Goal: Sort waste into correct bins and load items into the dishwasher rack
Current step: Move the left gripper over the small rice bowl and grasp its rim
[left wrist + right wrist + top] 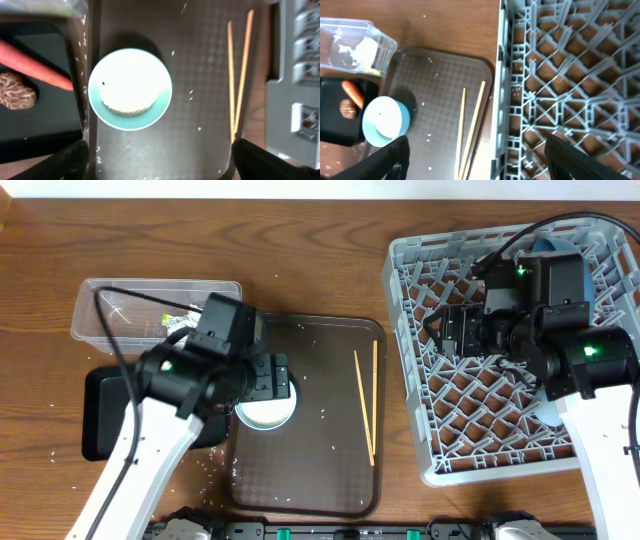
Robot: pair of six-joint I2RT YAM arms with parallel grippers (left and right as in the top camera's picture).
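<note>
Left end effector (160, 147) hangs wide open above the bowl (130, 89) and holds nothing. At the far left, the clear box (150, 305) contains the crumpled tissue (362, 50) and the printed wrapper (180, 320). Beside it, the black tray (100, 420) holds the carrot (35, 65) and the brown lump (17, 91). On the brown serving tray (330, 470) stands the bowl, light blue inside with white rice in it. To its right lie the two chopsticks (368, 405), close together. Rice grains (215, 465) are scattered on this tray and on the counter (300, 270). At the right is the dishwasher rack (420, 430), with a blue thing (548, 246) at its far edge, mostly hidden. Over the rack, the right end effector (477, 150) is also wide open and empty.
</note>
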